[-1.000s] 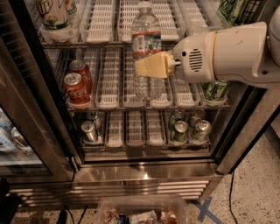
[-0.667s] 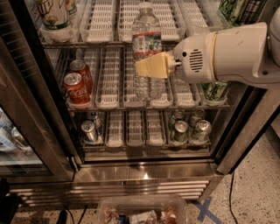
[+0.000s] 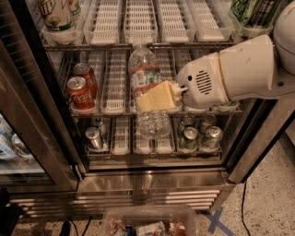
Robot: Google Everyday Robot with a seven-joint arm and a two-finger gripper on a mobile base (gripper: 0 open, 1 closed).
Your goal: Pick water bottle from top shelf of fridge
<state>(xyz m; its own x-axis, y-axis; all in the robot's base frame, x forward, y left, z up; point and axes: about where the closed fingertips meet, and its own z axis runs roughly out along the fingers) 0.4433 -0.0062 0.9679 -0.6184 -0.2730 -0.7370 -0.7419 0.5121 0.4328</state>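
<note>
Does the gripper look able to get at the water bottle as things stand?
Probably yes: the gripper is shut on the water bottle, in front of the fridge racks, with nothing between.

tool on bottle (open front), cans left

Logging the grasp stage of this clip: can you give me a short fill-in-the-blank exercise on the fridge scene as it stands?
1. The gripper is closed on the water bottle, with its arm reaching in from the picture's ____ side.
2. The two cans to the picture's left of the bottle are ____ in colour.
3. The white cup with a green logo stands at the picture's ____ end of the top shelf.

Missing words: right; red; left.
</note>
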